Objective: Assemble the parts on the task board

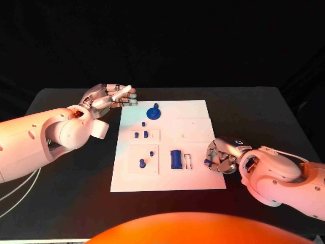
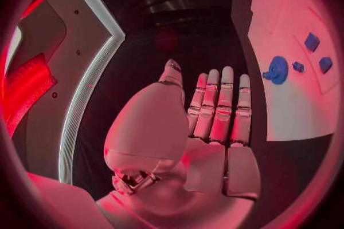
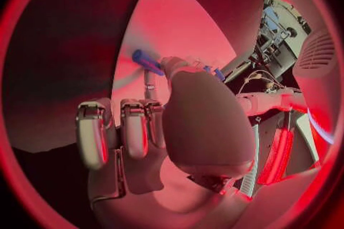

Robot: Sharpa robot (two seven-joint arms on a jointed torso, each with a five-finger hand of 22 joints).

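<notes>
Lowest in the frame, the right silver hand sits at the lower right edge of the flat white task board, fingers pinching a small blue peg. On the board, a blue block and small blue pieces lie low; higher sits a round blue knob. I judge several parts not yet assembled. At upper left the left silver hand holds nothing, fingers straight together.

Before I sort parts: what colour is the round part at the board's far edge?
Blue; the round part shows best in the head view.
</notes>
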